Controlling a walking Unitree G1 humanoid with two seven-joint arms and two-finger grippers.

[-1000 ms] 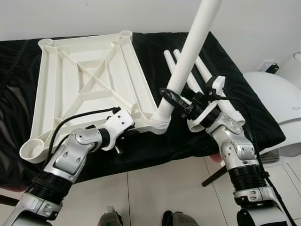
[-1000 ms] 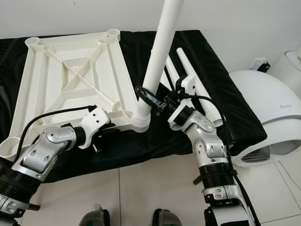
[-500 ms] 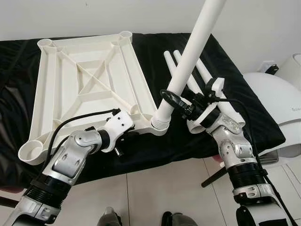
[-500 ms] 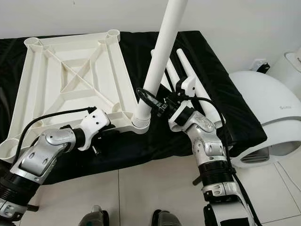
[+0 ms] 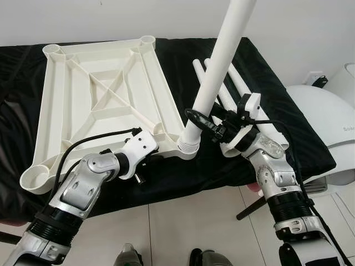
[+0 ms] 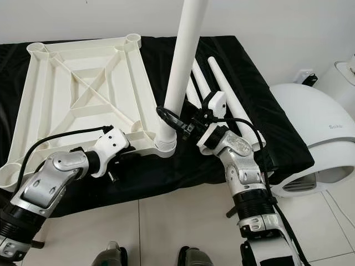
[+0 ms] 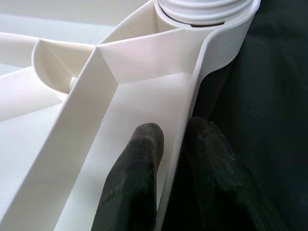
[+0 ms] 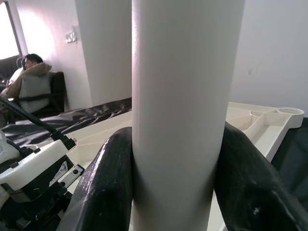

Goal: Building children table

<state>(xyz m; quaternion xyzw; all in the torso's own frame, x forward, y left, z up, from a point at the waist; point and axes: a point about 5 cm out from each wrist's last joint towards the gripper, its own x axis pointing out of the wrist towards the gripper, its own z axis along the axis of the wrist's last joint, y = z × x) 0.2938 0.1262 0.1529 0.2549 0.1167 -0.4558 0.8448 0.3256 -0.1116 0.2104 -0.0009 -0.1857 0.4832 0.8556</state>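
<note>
One white ribbed plastic tabletop (image 5: 100,100) lies upside down on black cloth (image 5: 288,133). Left gripper (image 7: 175,144), arm bent low, pinches its near rim. One white leg tube (image 5: 213,72) stands in its corner socket, clamped by right gripper (image 8: 175,159). Three spare white tubes (image 6: 230,102) lie right of it.

home | tiled floor (image 5: 183,221) | white wall (image 5: 166,16) | seated person (image 8: 31,82)

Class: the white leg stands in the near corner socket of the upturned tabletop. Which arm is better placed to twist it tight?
The right. Its right gripper is clamped around the long white plastic leg just above the socket. The left gripper pinches the rim of the white ribbed plastic tabletop, steadying it.
</note>
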